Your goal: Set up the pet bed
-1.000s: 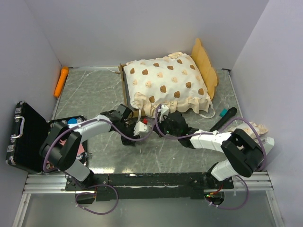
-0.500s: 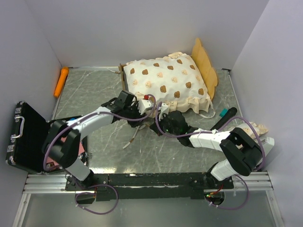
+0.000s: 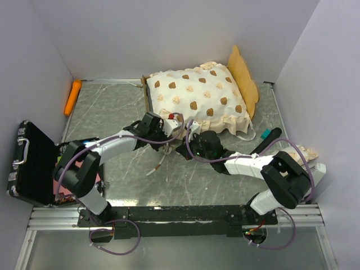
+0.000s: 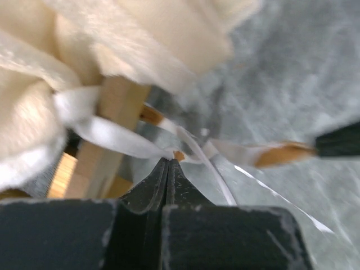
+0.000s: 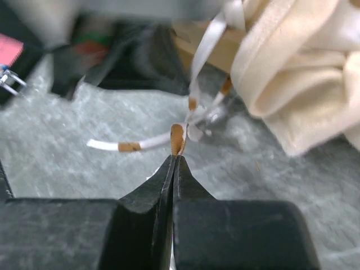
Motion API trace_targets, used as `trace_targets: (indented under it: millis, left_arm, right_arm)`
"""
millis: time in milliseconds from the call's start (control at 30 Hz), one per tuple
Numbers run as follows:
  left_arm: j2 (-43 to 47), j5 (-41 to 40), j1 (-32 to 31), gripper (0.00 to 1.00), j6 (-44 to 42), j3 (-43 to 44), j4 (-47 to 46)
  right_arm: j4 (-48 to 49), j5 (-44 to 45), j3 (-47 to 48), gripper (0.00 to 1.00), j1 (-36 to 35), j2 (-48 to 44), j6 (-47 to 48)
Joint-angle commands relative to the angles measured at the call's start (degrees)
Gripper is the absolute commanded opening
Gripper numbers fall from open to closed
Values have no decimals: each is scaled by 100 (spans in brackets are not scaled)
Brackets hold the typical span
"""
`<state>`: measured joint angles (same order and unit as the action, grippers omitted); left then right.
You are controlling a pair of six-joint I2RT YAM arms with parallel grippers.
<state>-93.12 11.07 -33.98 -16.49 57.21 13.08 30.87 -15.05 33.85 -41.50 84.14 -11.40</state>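
- The pet bed (image 3: 147, 97) stands on the table (image 3: 112, 107) against its far edge, nearer the far right corner than the left, with its light-wood frame showing along the left side
- Its wavy headboard (image 3: 245, 77) stands upright at the end that faces the table's right edge
- The cream mattress (image 3: 197, 101) lies on the frame and covers nearly all of it; its print is rows of small brown and pale bear-head shapes, and its ruffle hangs over the near side
- The left gripper (image 4: 169, 164) is at the bed's near left corner, its jaws pressed together on a white ribbon tie (image 4: 115, 140) that runs from the ruffle past the wooden post
- The right gripper (image 5: 175, 158) is just beside it, low over the table, its jaws closed tight on a brown ribbon end (image 5: 177, 136) below the ruffle
- A matching pillow (image 3: 304, 151) lies by the table's right edge, partly hidden by the right arm
- A black case (image 3: 31, 163) stands open at the near left corner; any label on it is too small to read
- An orange stick-shaped thing (image 3: 72, 97) lies along the left edge near the far corner
- A black tool with a teal band (image 3: 269, 138) lies near the right edge
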Motion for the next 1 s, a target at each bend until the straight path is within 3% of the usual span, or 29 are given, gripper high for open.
trace_targets:
  millis: [0, 333, 433, 567, 633, 733, 967]
  left_arm:
    - [759, 790, 22, 1, -108, -130, 54]
    - [1393, 2135, 348, 1, -486, -395, 222]
    - [1236, 2032, 365, 1, -539, -456, 107]
    - [998, 1339, 593, 1, -382, -237, 335]
    - [1050, 680, 603, 9, -337, -280, 344]
    - [1191, 352, 585, 33, -320, -491, 204]
    - [656, 607, 576, 48, -381, -562, -147]
  right_arm:
    - [420, -297, 648, 0, 185, 365, -240]
    - [603, -832, 1713, 0, 335, 1517, -293]
    - [614, -1193, 1914, 0, 353, 1772, -381]
    - [718, -948, 1784, 0, 361, 1896, -486]
    - [684, -930, 1774, 0, 361, 1931, -477]
    - [665, -1000, 1880, 0, 361, 2080, -539]
    - [999, -1211, 2038, 0, 353, 2475, -750]
